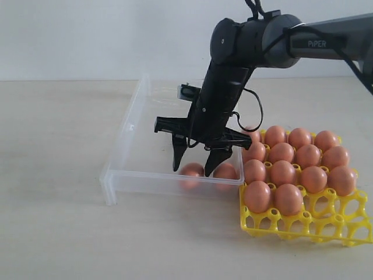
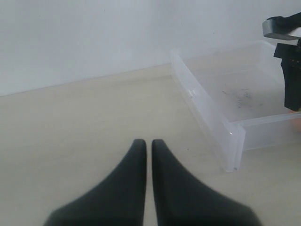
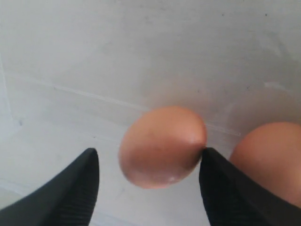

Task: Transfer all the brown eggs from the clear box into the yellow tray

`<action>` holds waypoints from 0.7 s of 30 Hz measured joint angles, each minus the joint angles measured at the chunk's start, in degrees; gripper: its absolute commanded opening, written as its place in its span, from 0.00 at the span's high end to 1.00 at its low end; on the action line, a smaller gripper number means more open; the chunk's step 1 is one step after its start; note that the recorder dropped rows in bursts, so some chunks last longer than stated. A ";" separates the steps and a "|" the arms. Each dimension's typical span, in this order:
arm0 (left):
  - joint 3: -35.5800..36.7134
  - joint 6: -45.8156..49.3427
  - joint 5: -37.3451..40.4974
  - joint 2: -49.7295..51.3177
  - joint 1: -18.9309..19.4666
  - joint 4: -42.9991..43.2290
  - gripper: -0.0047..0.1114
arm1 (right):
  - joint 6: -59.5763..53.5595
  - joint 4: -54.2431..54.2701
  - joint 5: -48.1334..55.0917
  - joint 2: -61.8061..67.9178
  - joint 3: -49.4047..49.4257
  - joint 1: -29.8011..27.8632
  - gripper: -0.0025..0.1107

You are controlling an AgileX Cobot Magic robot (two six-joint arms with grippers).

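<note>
pale white wall [image 1: 87,35] — beige tabletop [image 1: 52,233]

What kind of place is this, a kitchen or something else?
Probably a robotics lab or test bench, not a kitchen: a pale tabletop against a plain white wall, and a black robot arm reaching into a clear box beside a yellow tray of brown eggs.

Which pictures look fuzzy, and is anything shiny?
Left wrist view: the left gripper goes blurry near the picture's edge, while the clear box looks sharp. Right wrist view: the brown egg between the fingers is soft-edged, with a small pale glint. Exterior view: evenly lit, nothing blurred.
</note>
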 measured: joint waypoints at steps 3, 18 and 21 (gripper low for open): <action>0.00 0.00 0.00 0.00 0.00 0.00 0.93 | 0.70 0.28 0.64 1.32 0.00 0.11 0.48; 0.00 0.00 0.00 0.00 0.00 0.00 0.93 | -5.51 -3.94 -6.40 3.28 0.00 0.59 0.98; 0.00 0.00 0.00 0.00 0.00 0.00 0.93 | -12.20 -3.94 -5.28 3.28 0.00 0.59 0.98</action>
